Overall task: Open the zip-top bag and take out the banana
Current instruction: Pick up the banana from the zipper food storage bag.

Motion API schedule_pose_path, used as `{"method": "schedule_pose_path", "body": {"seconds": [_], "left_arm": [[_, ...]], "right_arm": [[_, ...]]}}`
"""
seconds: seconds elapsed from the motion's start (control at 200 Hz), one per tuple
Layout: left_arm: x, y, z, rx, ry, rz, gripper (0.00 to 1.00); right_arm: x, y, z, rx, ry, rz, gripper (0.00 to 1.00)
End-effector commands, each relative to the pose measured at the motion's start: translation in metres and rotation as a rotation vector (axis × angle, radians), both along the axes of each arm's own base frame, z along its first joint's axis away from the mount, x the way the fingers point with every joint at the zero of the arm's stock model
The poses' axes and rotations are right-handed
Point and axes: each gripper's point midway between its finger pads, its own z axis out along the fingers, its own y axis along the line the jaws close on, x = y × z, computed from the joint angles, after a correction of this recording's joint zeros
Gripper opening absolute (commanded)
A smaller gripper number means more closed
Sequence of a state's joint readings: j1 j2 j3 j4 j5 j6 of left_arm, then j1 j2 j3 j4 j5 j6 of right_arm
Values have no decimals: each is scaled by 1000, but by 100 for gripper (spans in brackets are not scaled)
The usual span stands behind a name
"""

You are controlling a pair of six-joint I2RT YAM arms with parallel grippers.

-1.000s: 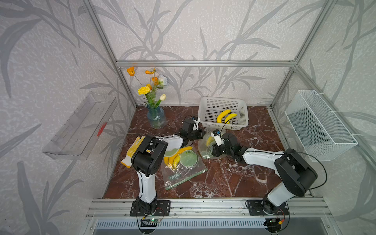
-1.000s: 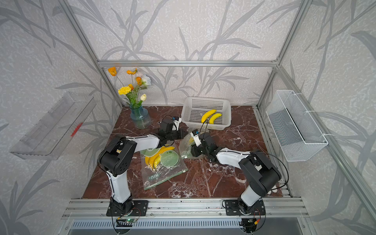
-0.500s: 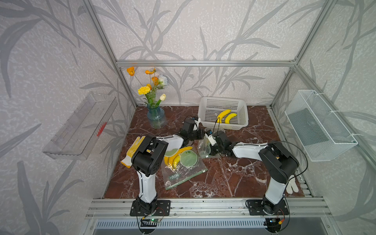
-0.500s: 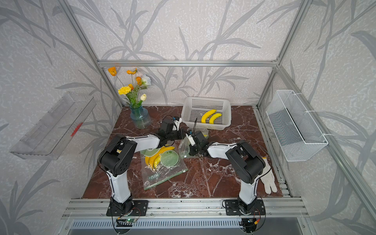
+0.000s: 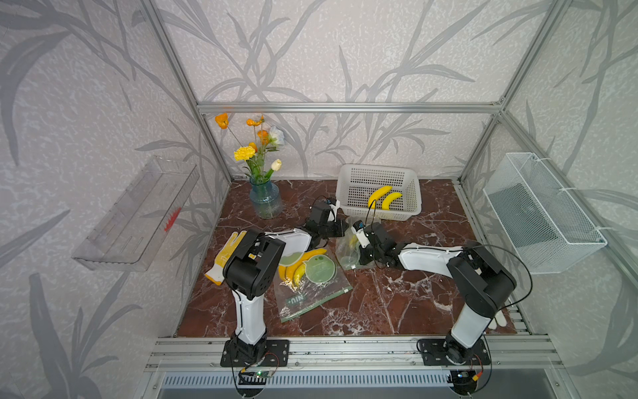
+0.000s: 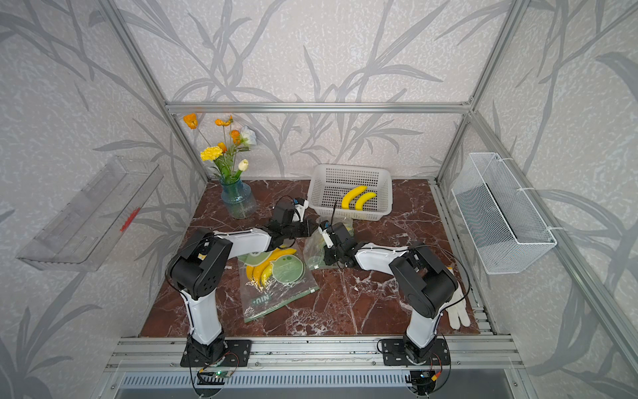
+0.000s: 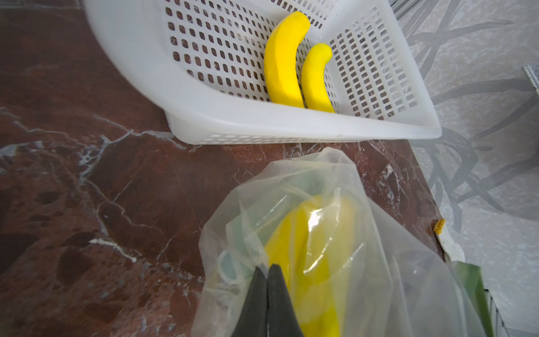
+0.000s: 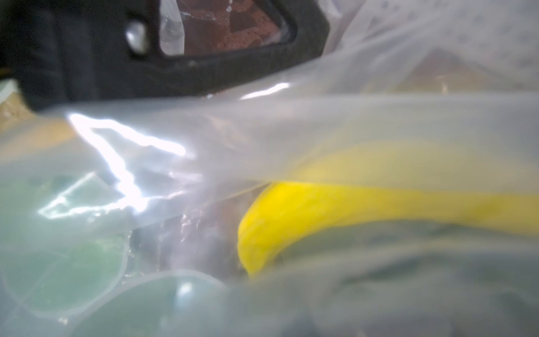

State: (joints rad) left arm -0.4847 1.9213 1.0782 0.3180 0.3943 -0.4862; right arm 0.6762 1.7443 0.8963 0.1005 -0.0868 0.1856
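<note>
Centrally, we see the left gripper (image 7: pixel 267 272) with its jaws pressed together on a fold of the zip-top bag (image 7: pixel 379 248), which stands bunched on the marble tabletop (image 7: pixel 116 189) just beside the white basket (image 7: pixel 262 128). We find the banana (image 7: pixel 306 242) inside the bag. The right gripper (image 5: pixel 360 254) sits against the bag, and we cannot tell whether its jaws are apart or together.

You can't see the tips of the right claw (image 5: pixel 361 246): the bag (image 5: pixel 345 249) hides them in both top views, and its wrist view is blurred. The banana (image 7: pixel 309 256) runs off the left wrist view's edge.
</note>
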Motion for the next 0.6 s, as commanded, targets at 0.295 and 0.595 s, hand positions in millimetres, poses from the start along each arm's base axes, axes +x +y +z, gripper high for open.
{"method": "schedule_pose_path", "body": {"seconds": [0.295, 0.595], "left_arm": [[1, 0, -2, 31, -23, 2, 0], [1, 0, -1, 29, -21, 1, 0]], "right_arm": [[-2, 5, 4, 37, 0, 10, 24], [10, 10, -9, -1, 15, 11, 24]]}}
